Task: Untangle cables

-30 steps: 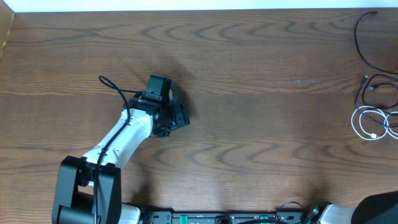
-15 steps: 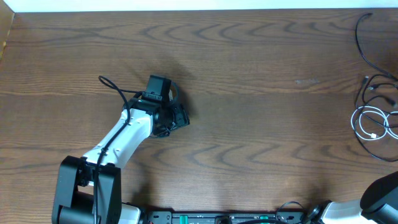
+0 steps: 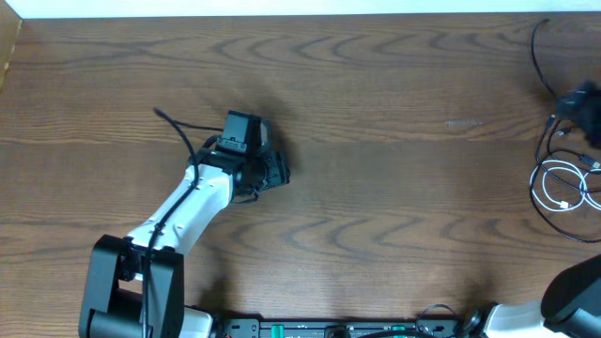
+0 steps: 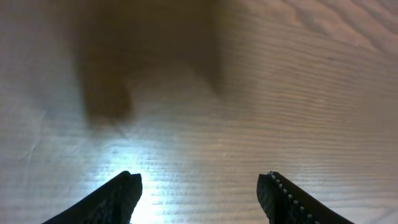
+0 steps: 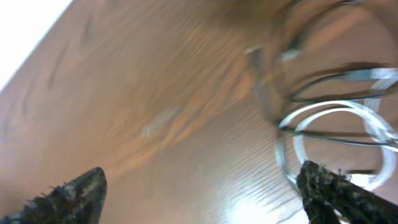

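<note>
The cables lie at the table's far right edge. A white cable (image 3: 557,184) is coiled in loops, and a thin black cable (image 3: 539,58) curves above it. In the right wrist view the white coil (image 5: 333,115) is blurred, with dark strands across it, just above my right finger (image 5: 333,193). My right gripper (image 5: 202,194) is open wide above the cables, with nothing between its fingers. A blurred dark shape (image 3: 577,99), probably that arm, shows at the right edge in the overhead view. My left gripper (image 3: 278,171) (image 4: 199,186) is open over bare wood, far from the cables.
The wooden table (image 3: 394,188) stretches between the two arms. The left arm's own black wire (image 3: 178,131) loops out behind its wrist. The right arm's base (image 3: 573,296) sits at the bottom right corner.
My right gripper has gone from shut to wide open. A blurred dark shape has come in over the black cable at the right edge. The left gripper has shifted slightly forward.
</note>
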You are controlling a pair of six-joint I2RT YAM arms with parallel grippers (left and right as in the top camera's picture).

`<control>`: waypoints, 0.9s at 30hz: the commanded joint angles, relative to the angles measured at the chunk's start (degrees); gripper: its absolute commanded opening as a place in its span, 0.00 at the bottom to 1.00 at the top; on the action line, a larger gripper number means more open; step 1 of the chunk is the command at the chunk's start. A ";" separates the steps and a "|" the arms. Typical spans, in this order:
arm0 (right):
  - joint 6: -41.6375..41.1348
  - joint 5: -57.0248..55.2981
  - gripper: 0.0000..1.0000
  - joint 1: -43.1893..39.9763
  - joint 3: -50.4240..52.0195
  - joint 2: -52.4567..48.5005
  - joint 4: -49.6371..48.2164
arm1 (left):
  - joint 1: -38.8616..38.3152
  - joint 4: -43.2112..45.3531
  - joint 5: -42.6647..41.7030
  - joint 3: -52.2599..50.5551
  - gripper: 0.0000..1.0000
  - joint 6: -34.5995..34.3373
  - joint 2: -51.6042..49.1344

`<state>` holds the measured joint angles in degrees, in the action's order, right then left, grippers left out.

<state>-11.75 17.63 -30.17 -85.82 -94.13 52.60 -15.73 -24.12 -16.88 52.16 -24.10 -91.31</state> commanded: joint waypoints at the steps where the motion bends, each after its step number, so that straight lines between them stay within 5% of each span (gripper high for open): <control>1: 8.24 0.98 0.99 7.13 -0.63 0.26 3.15 | -2.54 -0.26 6.12 -0.13 0.68 7.72 -0.11; 14: 9.09 -14.27 0.99 26.38 2.34 0.24 8.92 | -1.16 -18.82 14.62 6.62 0.82 9.44 -0.11; 27: 5.11 -12.50 0.99 29.75 17.20 0.31 8.55 | 1.57 -34.10 14.32 8.55 0.87 9.03 0.66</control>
<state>-4.99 4.21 -0.91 -71.20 -94.13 61.32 -14.44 -56.93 -3.20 60.40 -15.16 -91.37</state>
